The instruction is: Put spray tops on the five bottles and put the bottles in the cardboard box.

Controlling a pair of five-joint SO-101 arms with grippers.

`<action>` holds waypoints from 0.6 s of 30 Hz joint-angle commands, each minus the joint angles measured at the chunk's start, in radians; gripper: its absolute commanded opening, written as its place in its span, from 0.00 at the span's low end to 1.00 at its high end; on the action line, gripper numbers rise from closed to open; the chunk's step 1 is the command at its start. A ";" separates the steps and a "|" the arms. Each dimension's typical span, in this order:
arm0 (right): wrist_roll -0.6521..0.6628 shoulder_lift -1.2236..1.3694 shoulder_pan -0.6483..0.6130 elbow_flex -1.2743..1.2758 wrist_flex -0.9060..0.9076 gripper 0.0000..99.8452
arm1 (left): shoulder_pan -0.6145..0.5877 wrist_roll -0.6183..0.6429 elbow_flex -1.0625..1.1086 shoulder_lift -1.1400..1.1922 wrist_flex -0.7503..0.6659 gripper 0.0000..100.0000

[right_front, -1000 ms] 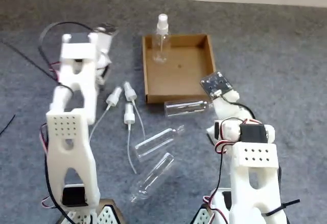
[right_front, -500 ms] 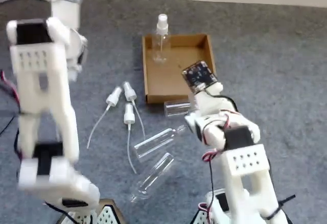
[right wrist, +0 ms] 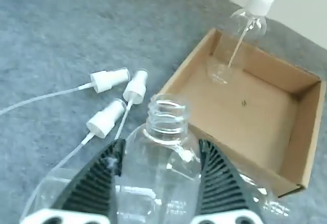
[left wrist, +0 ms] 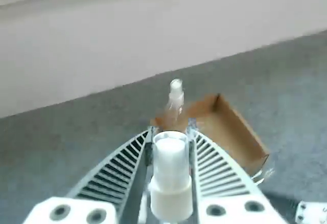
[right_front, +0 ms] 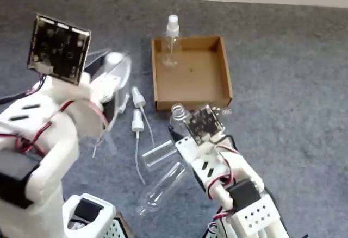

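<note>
The left claw [left wrist: 170,138] is closed most of the way, and its two ribbed fingers [left wrist: 210,155] clamp a white spray top [left wrist: 171,175] between them. The top's head stands up between the fingertips. In the high view this claw [right_front: 113,68] is lifted above the grey carpet [right_front: 283,58], off to the left of the cardboard box [right_front: 154,77]. The right claw [right wrist: 161,155] is spread wide enough to take a clear bottle [right wrist: 166,132] by the shoulders. One dark finger presses each side, and the open, uncapped neck sticks out past the fingertips. From above, that claw [right_front: 182,123] and its bottle [right_front: 178,111] sit just in front of the near wall of the box. Inside the box, in its far left corner, a capped bottle [right_front: 171,39] stands upright with a spray top already on it. Three loose spray tops [right wrist: 110,79] lie close together on the carpet to the left of the box, with their thin tubes trailing away. Two empty bottles [right_front: 163,152] lie on their sides on the carpet nearer the arm bases, beside the right arm.
</note>
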 commanded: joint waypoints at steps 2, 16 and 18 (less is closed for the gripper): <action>-0.017 -0.157 -0.013 0.035 -0.035 0.00 | 0.131 0.069 0.002 -0.015 -0.196 0.00; -0.020 -0.369 -0.013 0.116 0.033 0.00 | 0.194 0.068 0.062 0.249 -0.569 0.00; -0.020 -0.369 -0.013 0.116 0.033 0.00 | 0.193 0.068 0.068 0.278 -0.588 0.00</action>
